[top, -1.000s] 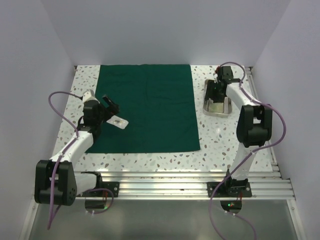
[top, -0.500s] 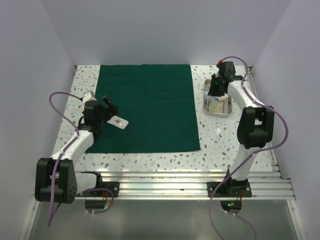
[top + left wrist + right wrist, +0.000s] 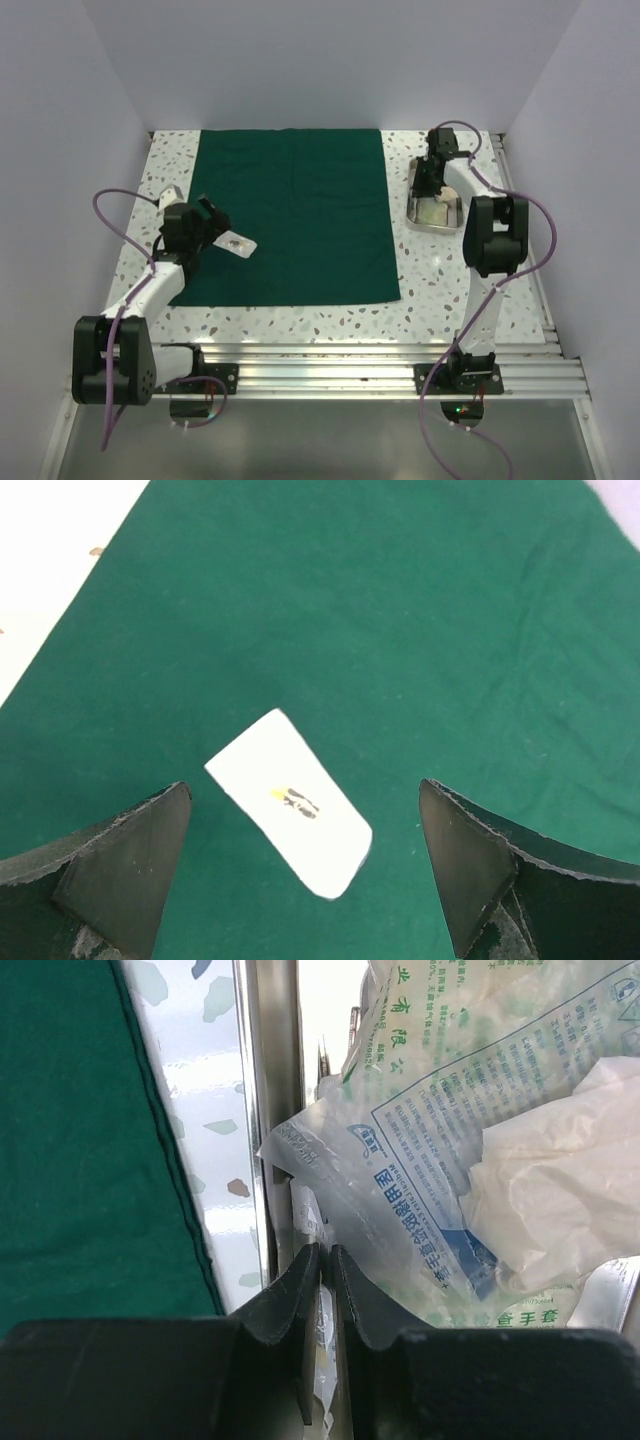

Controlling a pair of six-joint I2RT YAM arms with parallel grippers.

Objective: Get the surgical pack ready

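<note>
Right now the green cloth point(image 3: 290, 215) is lying flat, spread across the middle of the speckled bench point(image 3: 300, 320), its far edge running close to the back wall. A small white pouch point(image 3: 290, 805) is resting on the cloth near its left edge. The left pincer point(image 3: 300, 815) is hanging just above it, released, its 2 fingers standing wide on either side of the pouch without touching it.

Beyond the cloth's right edge, with a strip of bare bench between, the steel tray point(image 3: 437, 226) is sitting towards the far right corner. The right pincer point(image 3: 325, 1260) is reaching down into it just beside the tray's left wall, clenched, its fingers pinching a thin strip of film from the clear packets point(image 3: 430, 1110). These printed packets are crowding the tray, and crumpled whitish material point(image 3: 550, 1190) is showing among them. They are hiding the tray floor in the wrist view, and the right arm is covering part of the tray from above.

Purple cables point(image 3: 105, 215) are looping off both arms. Pale walls are enclosing the bench on 3 sides, and an aluminium rail point(image 3: 330, 365) is running along the near edge.
</note>
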